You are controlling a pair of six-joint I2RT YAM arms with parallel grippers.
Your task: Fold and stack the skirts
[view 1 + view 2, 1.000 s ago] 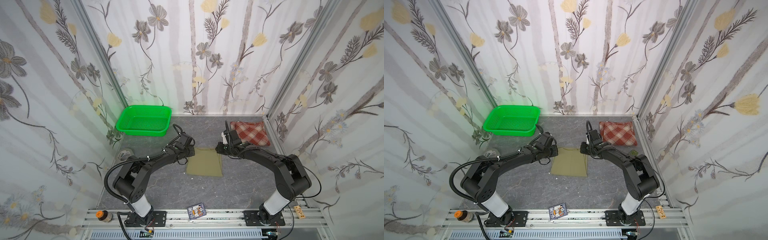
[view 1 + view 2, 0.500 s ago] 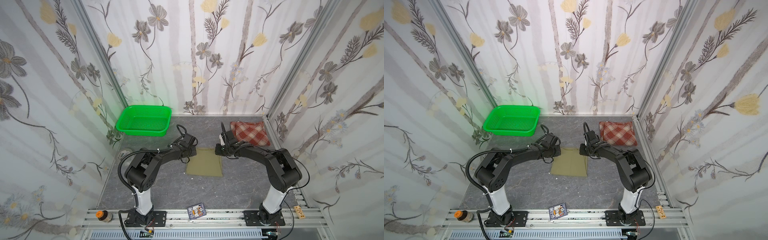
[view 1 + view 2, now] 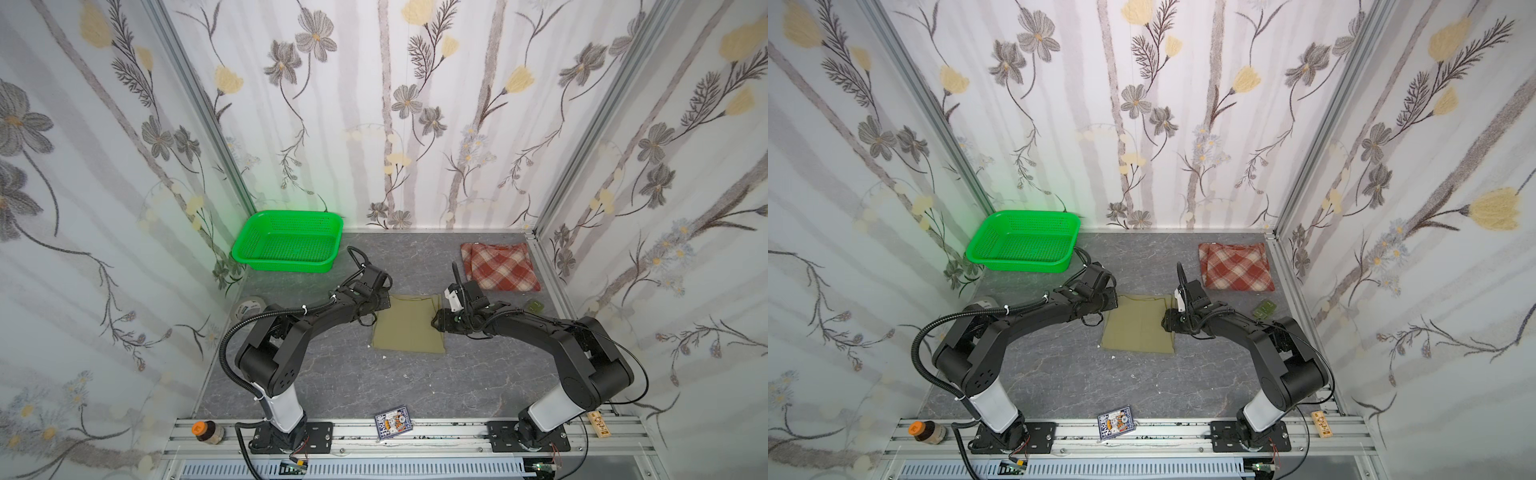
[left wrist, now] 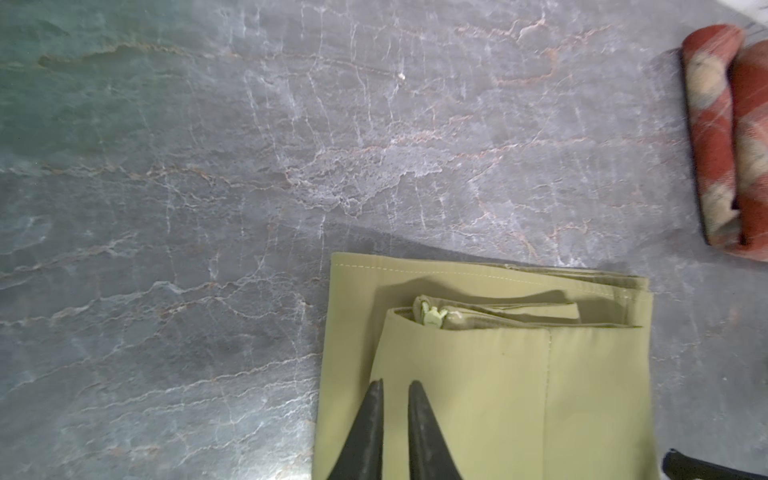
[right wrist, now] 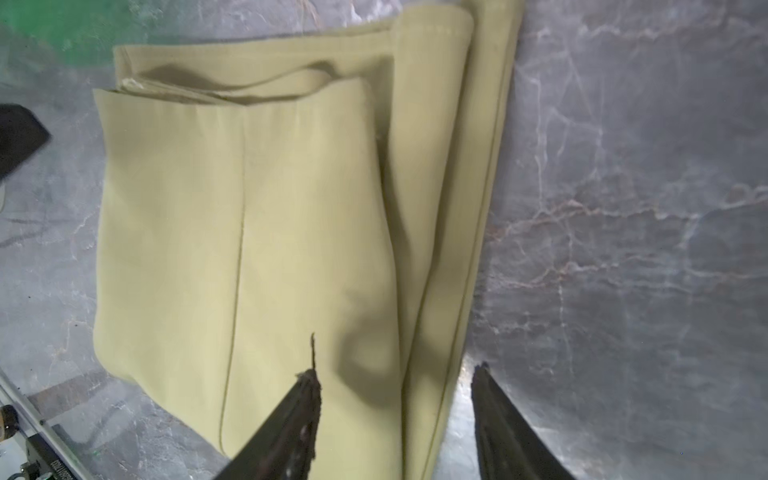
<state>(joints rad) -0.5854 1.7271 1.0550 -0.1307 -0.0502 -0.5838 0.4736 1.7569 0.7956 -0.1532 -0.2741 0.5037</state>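
Khaki skirt (image 3: 409,324) lies folded flat mid-worktop (image 3: 332,374), btwn the two arms. Plaid skirt (image 3: 500,266) sits folded at the back right corner, well apart from it. Both top views give that layout but not the jaws.

Left wrist cam does: left pincer (image 4: 395,384) nearly clenched, only a slim gap, over the side edge of the khaki's upper layer. Can't tell if cloth is pinched. Same cam shows a zip pull (image 4: 432,318) tucked btwn layers, plus just the plaid's rolled edge.

Right wrist cam: right pincer (image 5: 397,368) released, jaws wide, gripping nothing. One finger (image 5: 299,415) is over the khaki, the other over bare worktop just beside its edge.

Green basket (image 3: 1023,243) back left, seen whole in top views only.
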